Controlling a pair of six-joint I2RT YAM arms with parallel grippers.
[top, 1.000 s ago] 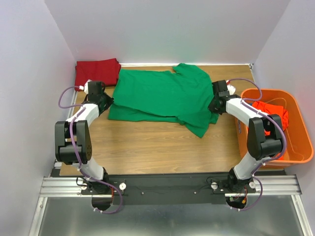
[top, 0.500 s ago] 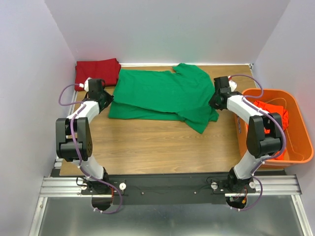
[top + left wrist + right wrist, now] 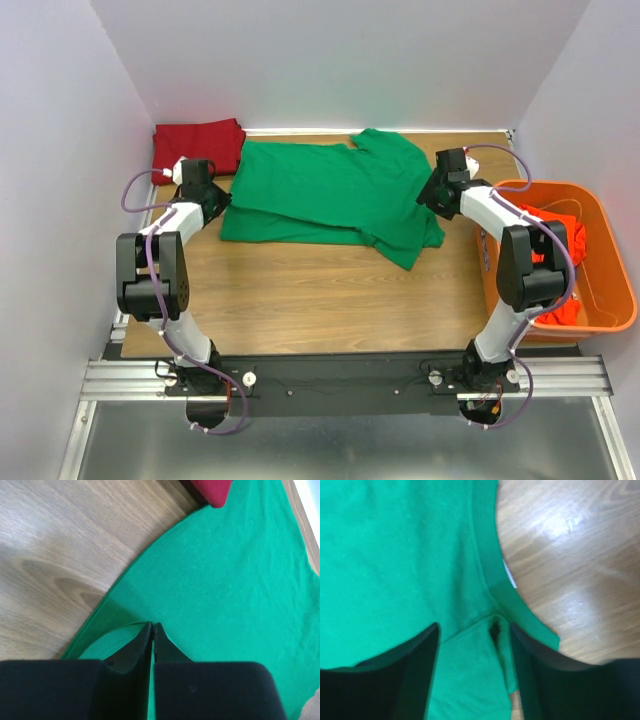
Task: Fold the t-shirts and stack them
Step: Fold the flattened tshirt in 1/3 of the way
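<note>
Your left gripper (image 3: 151, 625) has its two black fingers pressed almost together, with only a thin line of green cloth between them. It pinches the folded left edge of the green t-shirt (image 3: 330, 190), where the soft cloth curls under in a little loop. Your right gripper (image 3: 474, 627) has its fingers spread wide apart, and nothing is held in them. The green cloth is puckered up in a small fold below the gap. Right there you can see a thick sewn band (image 3: 487, 565) along the shirt's edge, and a small white tag (image 3: 509, 578) peeks out beside it. The green t-shirt is spread in the middle of the far part of the wooden table (image 3: 320, 300). It is smooth and folded over once, and one corner hangs toward you in a point. The wood is pale brown with long grain lines, and it shines a bit near the right gripper. The dark red t-shirt (image 3: 197, 146) sits folded in a neat square in the far left corner, just touching the green one. The orange-red t-shirt (image 3: 562, 224) lies in a crumpled heap inside the hard orange plastic basket (image 3: 545, 185) on the right.
</note>
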